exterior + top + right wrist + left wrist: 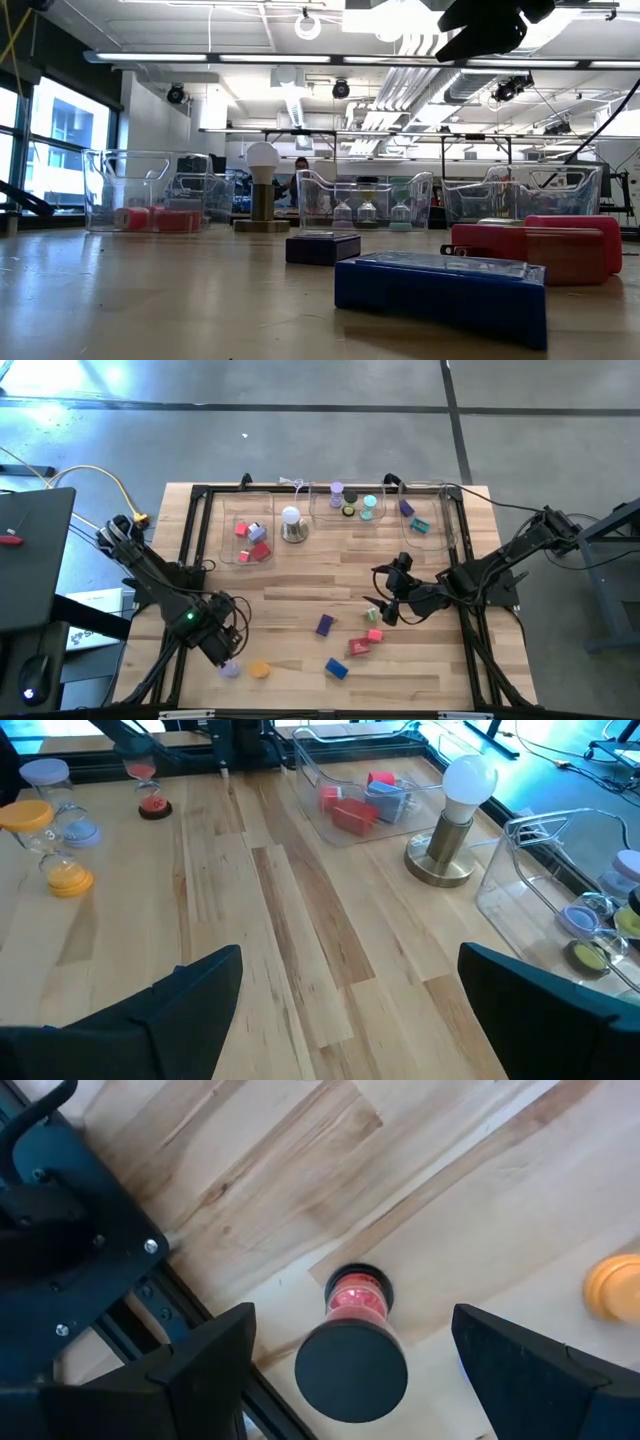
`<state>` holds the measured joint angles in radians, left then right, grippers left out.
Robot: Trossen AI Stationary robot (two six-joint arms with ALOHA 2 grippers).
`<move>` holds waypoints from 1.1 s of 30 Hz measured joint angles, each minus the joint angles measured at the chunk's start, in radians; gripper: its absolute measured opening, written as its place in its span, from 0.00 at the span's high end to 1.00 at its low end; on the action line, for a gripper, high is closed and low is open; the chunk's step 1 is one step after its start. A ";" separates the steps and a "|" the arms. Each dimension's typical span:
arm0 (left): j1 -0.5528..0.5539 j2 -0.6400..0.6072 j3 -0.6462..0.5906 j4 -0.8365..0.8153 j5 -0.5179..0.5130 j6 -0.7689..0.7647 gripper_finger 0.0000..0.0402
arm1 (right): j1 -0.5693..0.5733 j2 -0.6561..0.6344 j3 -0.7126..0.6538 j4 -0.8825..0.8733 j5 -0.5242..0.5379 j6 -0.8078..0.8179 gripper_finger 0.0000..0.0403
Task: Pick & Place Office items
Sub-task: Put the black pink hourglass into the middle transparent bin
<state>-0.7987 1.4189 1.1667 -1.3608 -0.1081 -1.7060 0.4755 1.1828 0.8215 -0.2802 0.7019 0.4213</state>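
Black-capped red hourglass [352, 1342] stood upright on the table's near-left corner between the left gripper's [350, 1370] spread fingers, looking light, rigid and breakable, best pinched at its caps, while the right gripper [385, 605] waited open mid-table.

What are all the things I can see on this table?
Clear trays: three, see-through, along the back.
Lamp: one, white dome, metal base, between left and middle trays.
Tray pieces: several; red, pink, blue left; hourglasses middle; purple, teal right.
Loose blocks: about five, purple, red, pink, blue, mid-table.
Loose hourglasses: two, orange, lilac, front left.
Black-capped hourglass: one, red inside, under left hand.
Left hand: one, dark, open, front left.
Right hand: one, dark, open, above loose blocks.
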 joint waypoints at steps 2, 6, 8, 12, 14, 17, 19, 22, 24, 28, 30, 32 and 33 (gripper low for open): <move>-0.006 0.018 0.000 0.006 0.001 -0.001 0.18 | 0.000 0.000 0.000 0.000 0.000 0.000 0.11; -0.013 0.061 0.000 0.017 0.001 -0.002 0.18 | 0.000 0.000 0.000 -0.004 0.000 0.000 0.11; -0.015 0.079 0.000 0.021 0.001 -0.002 0.18 | 0.000 0.000 0.000 -0.007 -0.003 0.000 0.11; -0.016 0.095 0.000 0.019 0.007 0.008 0.18 | 0.000 0.000 0.000 -0.007 -0.004 0.000 0.11; -0.016 0.097 0.000 0.020 0.019 0.007 0.18 | 0.000 0.000 0.000 -0.006 -0.004 0.000 0.11; -0.019 0.096 0.000 0.019 0.042 0.004 0.18 | 0.000 0.000 0.000 0.001 -0.004 0.004 0.11; -0.031 0.096 0.000 0.020 0.042 0.004 0.18 | 0.000 0.000 0.000 0.000 -0.005 0.017 0.11; -0.047 0.096 0.000 0.020 0.036 0.004 0.18 | 0.000 0.000 0.000 0.000 -0.005 0.022 0.11; -0.059 0.096 0.000 0.018 0.013 0.004 0.18 | 0.000 0.000 0.000 0.000 -0.005 0.023 0.11; -0.081 0.100 0.000 0.022 -0.012 -0.024 0.18 | 0.000 0.000 0.000 0.000 -0.005 0.023 0.11; -0.091 0.100 0.000 0.023 -0.011 -0.046 0.18 | 0.000 0.000 0.000 0.000 -0.005 0.023 0.11; -0.099 0.100 0.000 0.022 -0.011 -0.070 0.18 | 0.000 0.000 0.000 0.000 -0.005 0.029 0.11; -0.104 0.100 0.000 0.023 -0.011 -0.082 0.18 | 0.000 0.000 0.000 0.000 -0.006 0.029 0.11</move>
<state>-0.9024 1.5192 1.1664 -1.3378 -0.1196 -1.7878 0.4755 1.1828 0.8215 -0.2806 0.6964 0.4504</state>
